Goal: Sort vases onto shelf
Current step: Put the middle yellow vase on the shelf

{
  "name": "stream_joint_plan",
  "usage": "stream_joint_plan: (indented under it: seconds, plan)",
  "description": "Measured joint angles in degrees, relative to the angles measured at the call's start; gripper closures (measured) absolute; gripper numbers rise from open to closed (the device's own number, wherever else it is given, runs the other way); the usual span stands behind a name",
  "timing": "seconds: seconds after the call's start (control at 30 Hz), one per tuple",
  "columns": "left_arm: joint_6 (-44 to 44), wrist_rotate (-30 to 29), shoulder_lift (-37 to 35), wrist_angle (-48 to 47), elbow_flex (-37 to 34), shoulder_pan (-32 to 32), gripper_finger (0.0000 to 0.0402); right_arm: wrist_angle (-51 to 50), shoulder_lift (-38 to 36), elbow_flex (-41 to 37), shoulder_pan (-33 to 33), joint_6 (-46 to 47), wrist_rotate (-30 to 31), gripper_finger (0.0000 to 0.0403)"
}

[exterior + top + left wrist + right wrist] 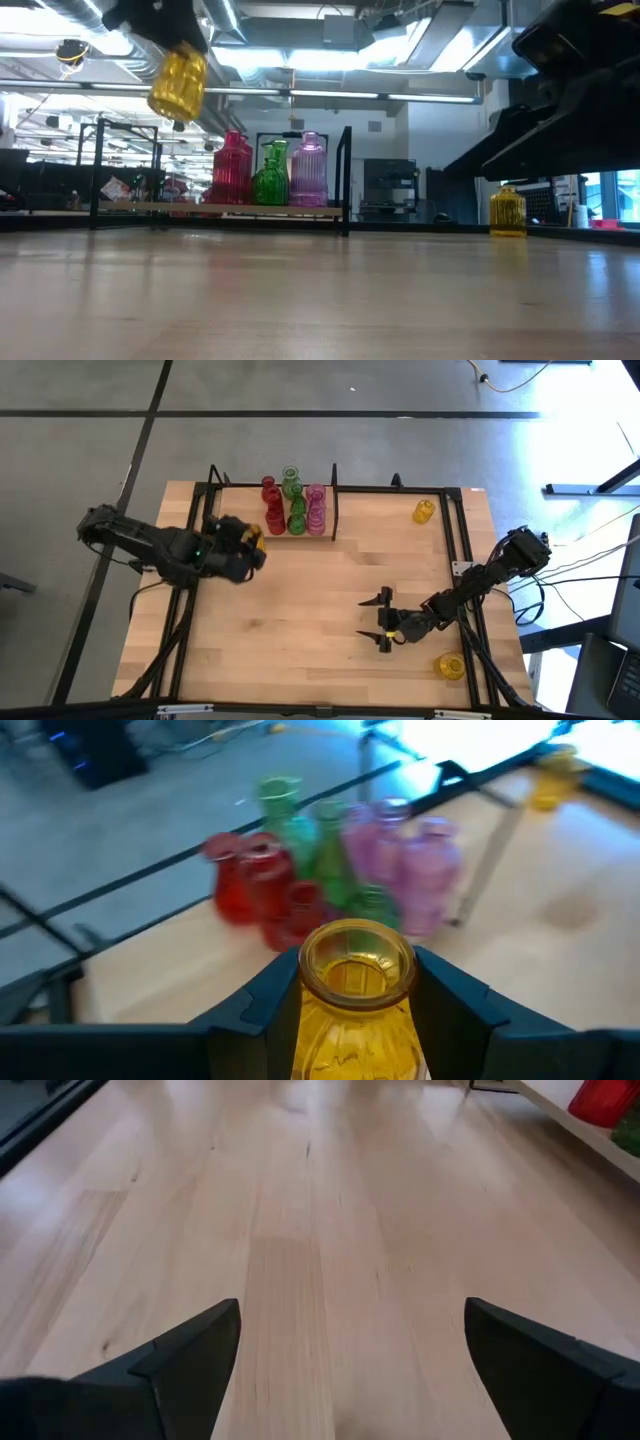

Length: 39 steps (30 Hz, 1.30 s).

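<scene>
The right tool [378,622] hangs low over the bare light-wood surface [300,630], fingers wide apart. The left tool [252,544], clamped on a translucent yellow bulb-shaped vase [352,1005], holds it above the surface, near the red, green and pink vases [293,507] clustered on the black-framed wooden shelf [380,500].

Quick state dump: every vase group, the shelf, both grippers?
Left gripper: shut on yellow vase, raised off the table beside the shelf.
Held yellow vase: upright, in the air.
Red, green, pink vases: upright, clustered on the shelf.
Shelf: holds the cluster next to the black divider.
Far yellow vase: standing alone.
Near yellow vase: by the table edge.
Right gripper: open, empty.
</scene>
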Motion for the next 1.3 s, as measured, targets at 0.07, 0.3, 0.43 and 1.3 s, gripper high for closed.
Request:
stream_joint_plan:
  seconds: [0.07,0.3,0.43,1.3]
  plan:
    - [2.6,1.9,0.0,0.0,0.0,4.5,0.0250,-0.1,0.0,0.0,0.0,-0.7,0.0,0.0040]
    - [11.2,5.6,-0.5,0.5,0.0,17.3,0.0249,0.0,0.0,0.0,0.0,-0.8,0.0,0.0040]
    - [14.7,6.3,-1.7,0.2,0.0,22.8,0.0249,-0.1,0.0,0.0,0.0,-0.8,0.0,0.0040]
    - [44.6,21.4,-12.0,54.5,-26.6,50.8,0.0248,-0.4,0.8,0.0,0.0,-2.7,0.6,0.0040]
